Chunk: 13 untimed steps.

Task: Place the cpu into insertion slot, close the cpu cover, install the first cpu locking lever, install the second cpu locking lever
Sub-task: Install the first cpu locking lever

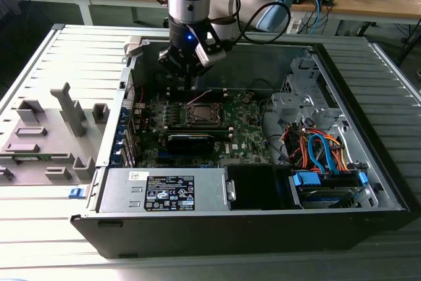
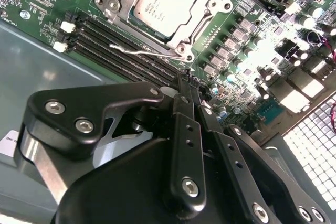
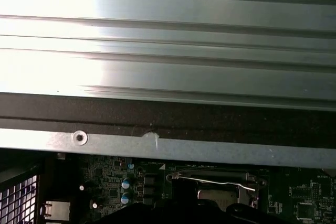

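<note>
Hovering above the far edge of the green circuit board point(image 1: 247, 129) inside the open black computer case point(image 1: 368, 195), the black two-finger gripper point(image 2: 190, 83) is showing its fingers pressed together, gripping nothing. The small square cpu with its pale silvery metal top point(image 2: 164, 2) is sitting in the silver-framed insertion slot point(image 2: 207, 11). A thin wire locking lever point(image 2: 144, 51) is sticking up from the slot's edge nearest the gripper.
</note>
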Motion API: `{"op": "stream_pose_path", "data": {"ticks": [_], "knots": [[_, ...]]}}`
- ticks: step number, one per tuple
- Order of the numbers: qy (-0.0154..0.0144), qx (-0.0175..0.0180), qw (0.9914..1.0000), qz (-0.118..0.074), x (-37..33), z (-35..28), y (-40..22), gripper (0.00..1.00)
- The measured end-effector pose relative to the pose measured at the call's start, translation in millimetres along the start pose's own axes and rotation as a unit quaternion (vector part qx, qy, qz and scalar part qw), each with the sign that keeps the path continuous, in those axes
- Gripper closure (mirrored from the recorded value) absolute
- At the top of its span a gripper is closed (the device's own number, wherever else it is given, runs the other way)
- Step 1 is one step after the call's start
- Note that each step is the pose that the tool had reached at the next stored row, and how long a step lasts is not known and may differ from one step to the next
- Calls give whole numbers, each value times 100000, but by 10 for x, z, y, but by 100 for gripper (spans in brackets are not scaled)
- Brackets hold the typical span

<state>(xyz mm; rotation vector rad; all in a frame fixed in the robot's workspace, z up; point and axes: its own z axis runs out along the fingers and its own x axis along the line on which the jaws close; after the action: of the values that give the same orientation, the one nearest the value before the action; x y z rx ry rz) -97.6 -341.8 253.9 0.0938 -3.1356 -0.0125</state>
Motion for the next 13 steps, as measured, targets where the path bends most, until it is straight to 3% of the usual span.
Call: {"op": "stream_pose_path", "data": {"ticks": [13], "knots": [[-2, -3, 100000, -1, 0, 28, 0, 89]]}}
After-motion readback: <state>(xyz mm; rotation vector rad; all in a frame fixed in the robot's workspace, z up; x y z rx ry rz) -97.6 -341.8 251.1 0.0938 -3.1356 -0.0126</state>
